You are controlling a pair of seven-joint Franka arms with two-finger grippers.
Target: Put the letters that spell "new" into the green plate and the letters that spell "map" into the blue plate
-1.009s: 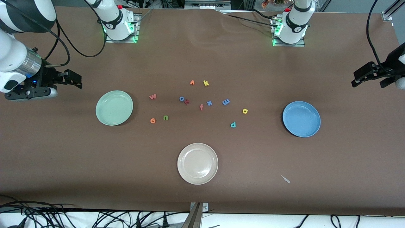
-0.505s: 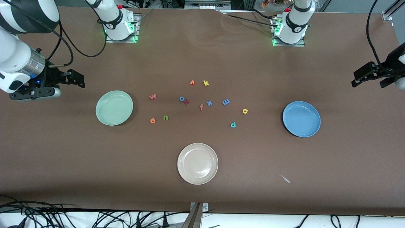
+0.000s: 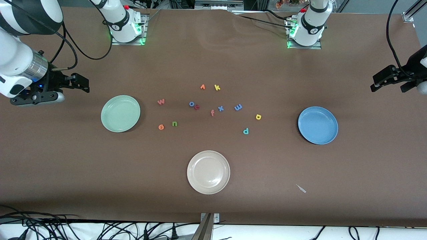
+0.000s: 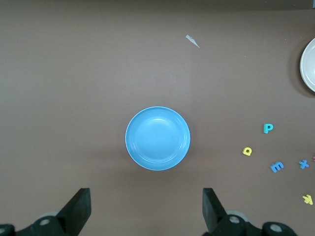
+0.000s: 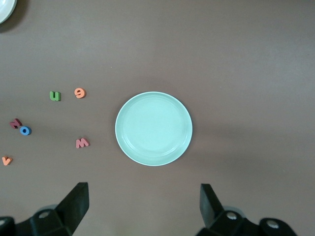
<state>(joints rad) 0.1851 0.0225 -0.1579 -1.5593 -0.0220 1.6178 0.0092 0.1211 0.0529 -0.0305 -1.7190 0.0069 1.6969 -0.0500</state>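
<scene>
The pale green plate (image 3: 120, 113) lies toward the right arm's end of the table, the blue plate (image 3: 318, 125) toward the left arm's end. Between them lie the pink "w" (image 3: 161, 101), orange "e" (image 3: 161, 126), green "n" (image 3: 174, 123), blue "m" (image 3: 238, 107), yellow "a" (image 3: 258, 116) and teal "p" (image 3: 246, 131). My right gripper (image 3: 83, 84) hangs open and empty beside the green plate (image 5: 153, 128). My left gripper (image 3: 387, 85) hangs open and empty beside the blue plate (image 4: 157, 138). Both plates hold nothing.
A cream plate (image 3: 208, 172) sits nearer the front camera than the letters. Other letters lie among them: yellow "k" (image 3: 217, 87), orange wedge (image 3: 202, 87), blue "o" (image 3: 191, 104), "f" (image 3: 212, 113), blue "x" (image 3: 220, 108). A pale scrap (image 3: 301, 188) lies near the front edge.
The right arm shifted slightly toward the green plate a second ago and has held still since. The left arm and all letters have not moved.
</scene>
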